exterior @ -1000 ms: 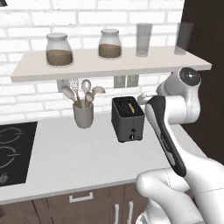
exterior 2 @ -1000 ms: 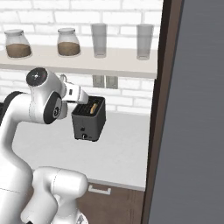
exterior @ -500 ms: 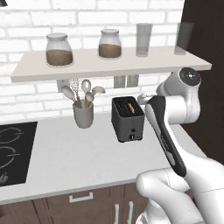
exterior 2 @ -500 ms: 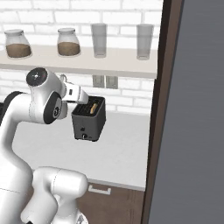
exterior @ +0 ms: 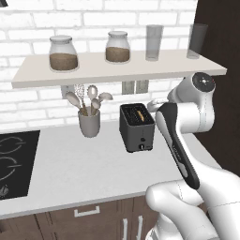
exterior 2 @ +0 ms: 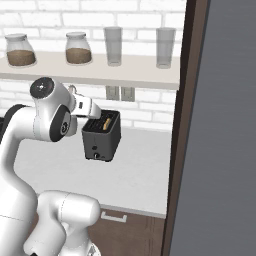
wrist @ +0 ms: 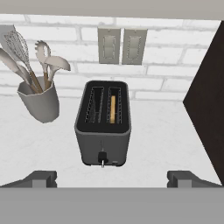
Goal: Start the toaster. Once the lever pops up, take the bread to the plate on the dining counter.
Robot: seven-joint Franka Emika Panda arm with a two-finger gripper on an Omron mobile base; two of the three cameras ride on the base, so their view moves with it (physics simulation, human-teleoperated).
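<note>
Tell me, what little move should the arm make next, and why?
Probably ease the open gripper forward and down toward the small lever low on the front of the toaster. The bread already sits in one slot, the fingers are spread wide and touching nothing, so pressing the lever seems the next step.
</note>
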